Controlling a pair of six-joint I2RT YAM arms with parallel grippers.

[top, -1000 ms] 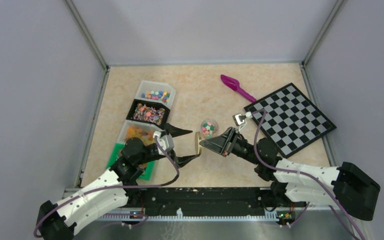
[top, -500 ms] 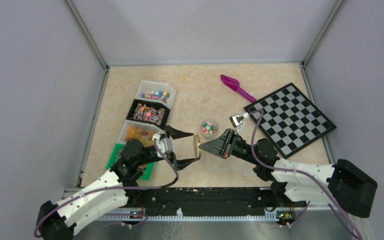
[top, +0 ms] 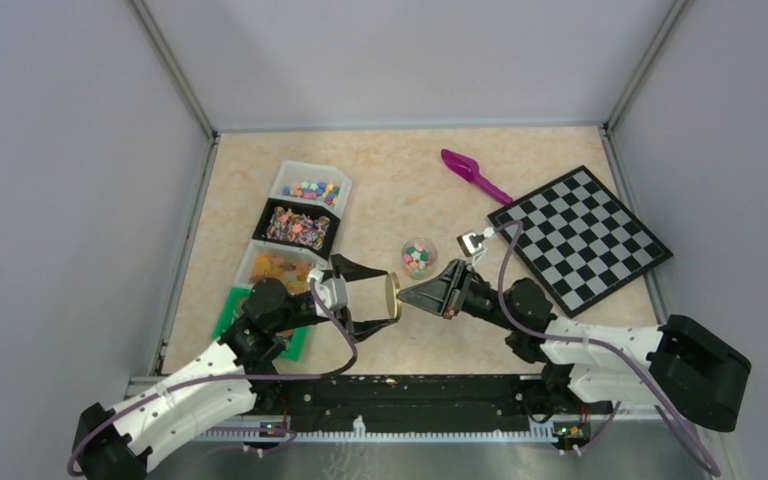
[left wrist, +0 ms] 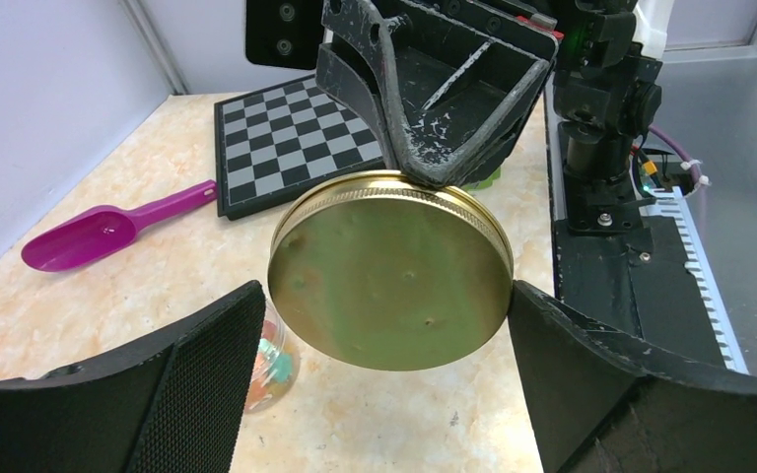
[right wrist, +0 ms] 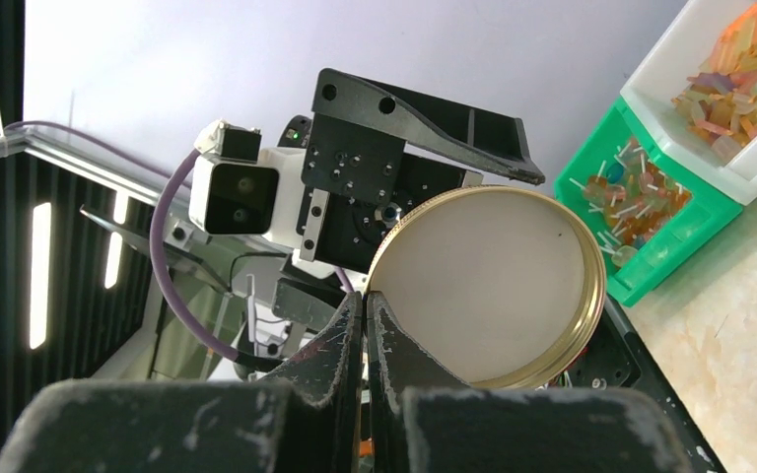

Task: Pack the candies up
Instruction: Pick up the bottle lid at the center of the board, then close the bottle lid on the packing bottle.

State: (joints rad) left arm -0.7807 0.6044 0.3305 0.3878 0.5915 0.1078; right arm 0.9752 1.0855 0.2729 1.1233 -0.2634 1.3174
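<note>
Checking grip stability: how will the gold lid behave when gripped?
The gold lid looks like rigid metal, probably won't flex. Pinched only at its rim by the right gripper, it could pivot. Round: may roll if dropped.

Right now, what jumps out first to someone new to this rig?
A gold lid, held on edge in mid-air at centre: the right tool pinches its rim while the left tool straddles it. Just behind stands an open little jar of candies, with a checkerboard at far right.
</note>
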